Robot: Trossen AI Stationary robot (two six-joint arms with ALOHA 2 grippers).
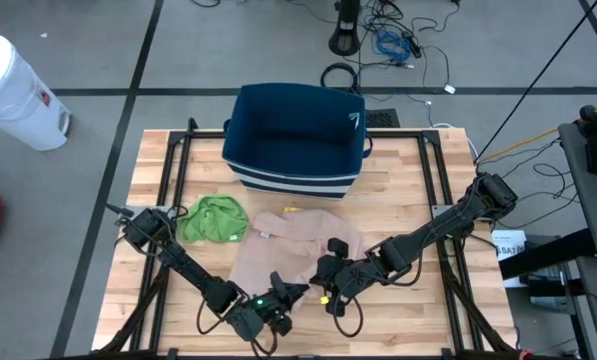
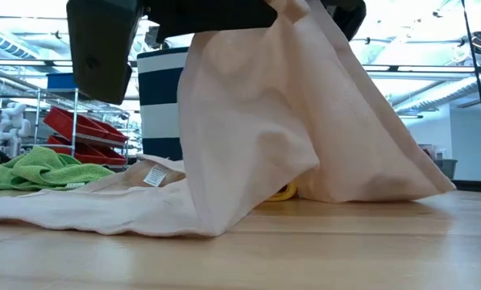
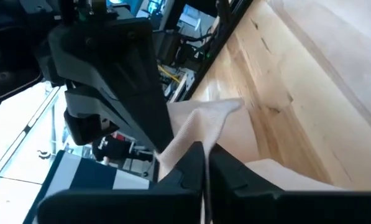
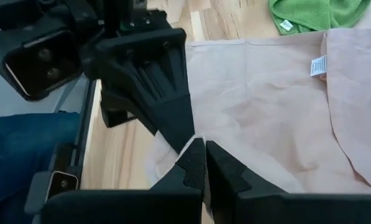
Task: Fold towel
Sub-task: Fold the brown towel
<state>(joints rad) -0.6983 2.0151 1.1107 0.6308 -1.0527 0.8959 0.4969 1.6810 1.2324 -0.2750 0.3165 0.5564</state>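
Wooden slats form the table [image 1: 398, 185], which stands on a grey floor strewn with cables. Near the table's front edge the left gripper [image 1: 290, 292] has its fingers pressed together on a corner of the beige towel [image 1: 296, 240]. Just to its right, the right gripper [image 1: 325, 272] is likewise clamped tight on the same towel's edge, so the two pinch points sit close side by side. From the level view, the cloth hangs down from both grips in a tent shape, its lower part trailing onto the wood, with a white label [image 2: 153, 176] showing. Beyond the grippers the rest of the towel lies spread flat. A crumpled green cloth [image 1: 214, 218] lies to the left, touching the towel's far corner. Farther back stands a navy basket [image 1: 296, 140] with white stripes. A white bin [image 1: 13, 92] stands on the floor off the table's far left
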